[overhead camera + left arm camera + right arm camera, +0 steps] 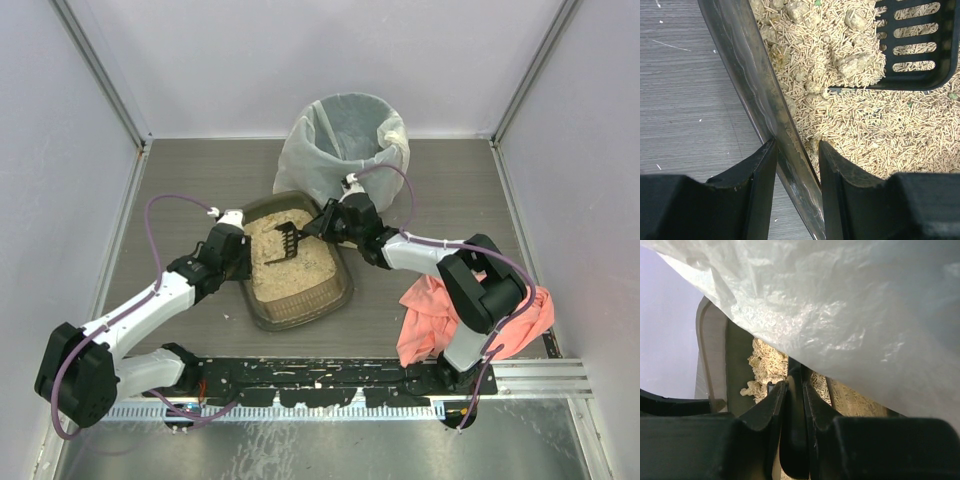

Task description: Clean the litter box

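The litter box [335, 296], a dark tray of tan pellets, lies mid-table. My left gripper [240, 258] is part open at its left rim; in the left wrist view the fingers [752, 190] stand either side of the rim [757, 100]. My right gripper [325, 222] is shut on the handle [793, 440] of a black slotted scoop [283, 243]. The scoop head [949, 45] rests tilted on the litter beside pale clumps [855, 62]. The right wrist view shows pellets [765, 365] and the tray wall [737, 365] past the gripper [794, 387].
A round bin lined with a white bag [345, 140] stands just behind the tray; the bag [850, 305] hangs close over my right wrist. A pink cloth [430, 320] lies at the right, by the right arm's base. Grey walls enclose the table.
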